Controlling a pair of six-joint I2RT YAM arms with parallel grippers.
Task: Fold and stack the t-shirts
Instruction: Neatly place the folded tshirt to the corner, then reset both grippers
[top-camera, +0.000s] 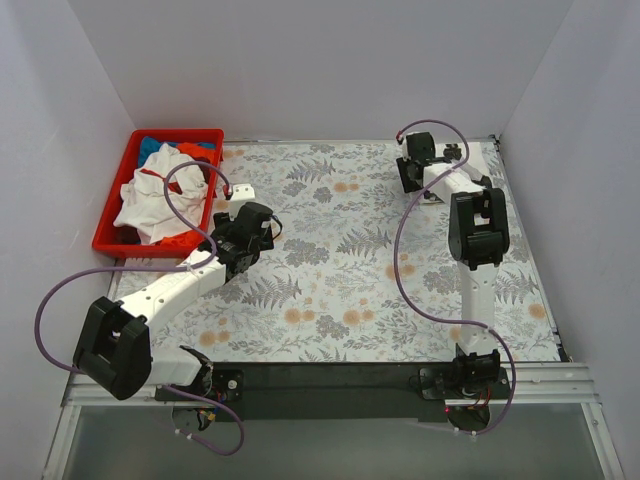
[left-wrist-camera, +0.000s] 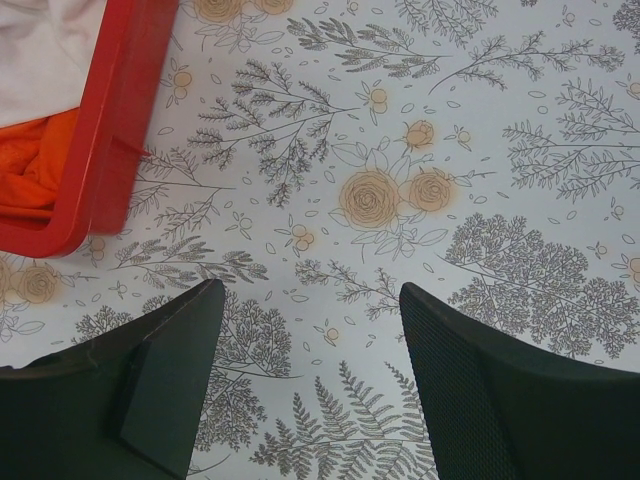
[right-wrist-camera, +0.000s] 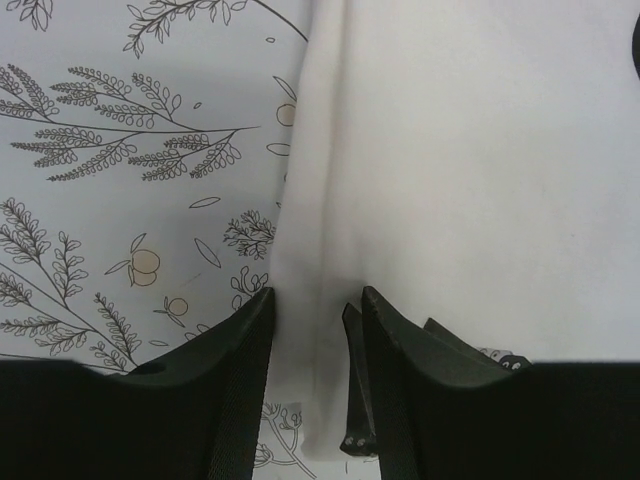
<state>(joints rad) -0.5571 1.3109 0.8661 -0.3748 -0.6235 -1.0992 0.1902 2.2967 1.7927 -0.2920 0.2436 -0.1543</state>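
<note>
From above, crumpled white, blue and orange-red cloth t-shirts (top-camera: 150, 195) are seen piled in the red plastic bin (top-camera: 180, 132) at the bench's far-left corner. In the left wrist view, the left gripper (left-wrist-camera: 310, 290) is spread wide over the floral-patterned table covering (left-wrist-camera: 480, 150), just beside the bin's corner. In the right wrist view, the right gripper (right-wrist-camera: 315, 295) is narrowly parted, empty, at a fold of white cloth (right-wrist-camera: 480, 150).

Crumpled cloth t-shirts (top-camera: 158, 195) fill a red plastic bin (top-camera: 108, 205) at the surface's (top-camera: 380, 280) far-left corner. A white, red-trimmed shirt (top-camera: 145, 200) tops a blue shirt (top-camera: 153, 143) and an orange-red shirt (left-wrist-camera: 35, 165).

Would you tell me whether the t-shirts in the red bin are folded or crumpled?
Crumpled: the t-shirts lie in a rumpled heap inside the red bin, none folded flat.
</note>
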